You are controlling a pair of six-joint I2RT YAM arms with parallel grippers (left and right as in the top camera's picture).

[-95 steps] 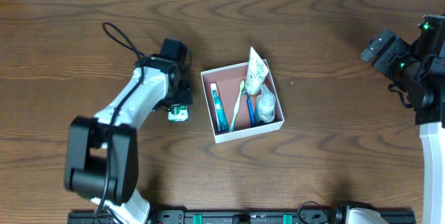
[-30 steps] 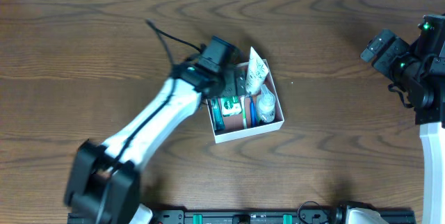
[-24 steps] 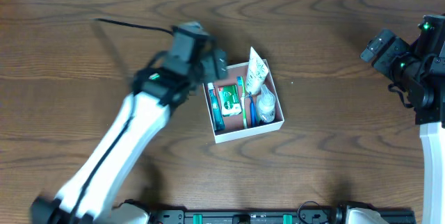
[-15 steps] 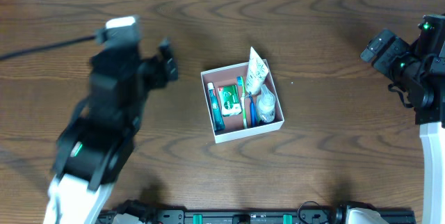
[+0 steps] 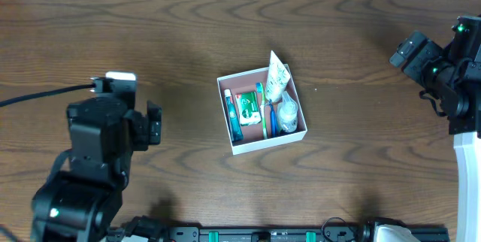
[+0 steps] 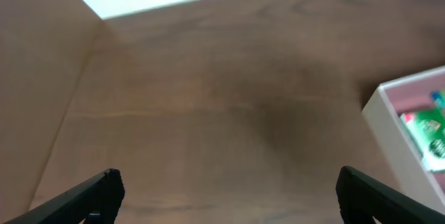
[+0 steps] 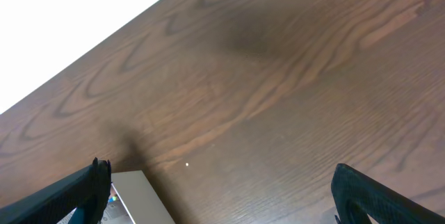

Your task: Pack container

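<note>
The green and white packet (image 5: 247, 107) now lies in the container (image 5: 269, 143) at mid-table, where seconds ago it sat out on the table (image 5: 338, 182) under the left gripper (image 5: 155, 122). That gripper has swung well off to the left, fingers spread and empty, and the right gripper (image 7: 222, 186) hangs spread too. Packing looks done to me: nothing loose is in sight, so the next move is just to park the arms.

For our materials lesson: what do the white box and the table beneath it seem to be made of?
The container looks like matte white cardboard: thin straight walls, dull pink-brown lining. The table looks like dark wood or wood-print laminate, low sheen: swirling grain shows, but which cannot be told.
</note>
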